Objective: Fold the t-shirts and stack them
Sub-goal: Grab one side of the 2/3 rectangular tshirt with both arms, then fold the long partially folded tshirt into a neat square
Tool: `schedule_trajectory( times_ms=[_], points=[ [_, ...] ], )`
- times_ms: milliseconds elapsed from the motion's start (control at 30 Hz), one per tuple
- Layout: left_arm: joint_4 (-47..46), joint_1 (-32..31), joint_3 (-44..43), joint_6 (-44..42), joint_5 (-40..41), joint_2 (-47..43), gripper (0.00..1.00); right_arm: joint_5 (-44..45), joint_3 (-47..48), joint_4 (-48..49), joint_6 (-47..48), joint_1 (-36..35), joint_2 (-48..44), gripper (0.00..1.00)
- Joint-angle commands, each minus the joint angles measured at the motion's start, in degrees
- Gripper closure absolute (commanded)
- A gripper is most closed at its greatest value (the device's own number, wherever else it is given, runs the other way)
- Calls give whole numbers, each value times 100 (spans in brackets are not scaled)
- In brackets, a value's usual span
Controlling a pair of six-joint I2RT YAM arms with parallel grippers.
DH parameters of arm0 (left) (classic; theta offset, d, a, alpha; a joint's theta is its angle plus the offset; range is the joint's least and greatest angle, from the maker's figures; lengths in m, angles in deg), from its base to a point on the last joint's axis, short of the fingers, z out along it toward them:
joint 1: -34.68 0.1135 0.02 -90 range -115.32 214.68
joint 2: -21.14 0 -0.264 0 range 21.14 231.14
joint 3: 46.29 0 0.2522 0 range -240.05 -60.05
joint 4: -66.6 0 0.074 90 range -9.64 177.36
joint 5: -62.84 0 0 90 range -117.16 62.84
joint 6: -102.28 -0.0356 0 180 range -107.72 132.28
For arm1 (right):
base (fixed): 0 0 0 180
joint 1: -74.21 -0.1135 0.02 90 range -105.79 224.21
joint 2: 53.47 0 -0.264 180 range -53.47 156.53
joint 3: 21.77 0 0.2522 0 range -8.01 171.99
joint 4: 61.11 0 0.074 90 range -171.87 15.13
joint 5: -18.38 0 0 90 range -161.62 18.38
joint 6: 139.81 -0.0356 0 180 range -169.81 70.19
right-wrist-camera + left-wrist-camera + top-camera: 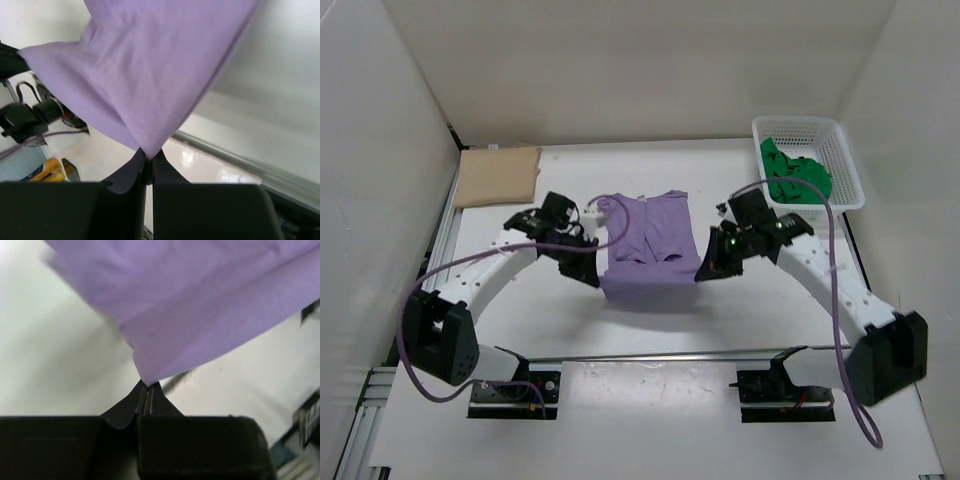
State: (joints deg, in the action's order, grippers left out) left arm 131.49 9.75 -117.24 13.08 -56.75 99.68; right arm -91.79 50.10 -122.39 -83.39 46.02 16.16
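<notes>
The light purple t-shirt [648, 245] hangs stretched between the two arms above the middle of the table. My left gripper [597, 276] is shut on its near left corner [148, 375], the cloth pinched at the fingertips. On the other side, my right gripper [703, 272] is shut on the near right corner [149, 150]. The purple cloth [145, 75] fills about a third of both wrist views. A folded tan t-shirt [498, 175] lies at the back left of the table. The bright green t-shirt [794, 176] sits bunched in the basket at the back right.
A white lattice basket [847, 160] stands at the back right corner. White walls close in the table on the left, back and right. A metal rail [650, 354] runs across the near edge by the arm bases.
</notes>
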Motion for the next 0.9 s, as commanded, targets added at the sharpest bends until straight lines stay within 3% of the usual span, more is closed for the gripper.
schedule_trajectory(
  times_ms=[0,133,333,467,700,867],
  points=[
    [257,532,-757,-80,23,282,90,-49,902,-502,580,366,857,100],
    [195,1024,-1811,-80,23,879,90,-268,2360,-713,923,708,2026,100],
    [81,1157,-3183,-80,23,2004,90,-585,4827,-1311,1231,1034,3986,100],
    [-24,1270,-3824,-80,23,2637,90,-857,5744,-1391,1083,1271,4918,100],
    [-86,1438,-4809,-80,23,3571,90,-1192,6018,-522,477,1447,5385,100],
    [-138,1561,-4863,-80,128,3826,90,-1464,6388,13,2,1447,6071,96]
  ],
)
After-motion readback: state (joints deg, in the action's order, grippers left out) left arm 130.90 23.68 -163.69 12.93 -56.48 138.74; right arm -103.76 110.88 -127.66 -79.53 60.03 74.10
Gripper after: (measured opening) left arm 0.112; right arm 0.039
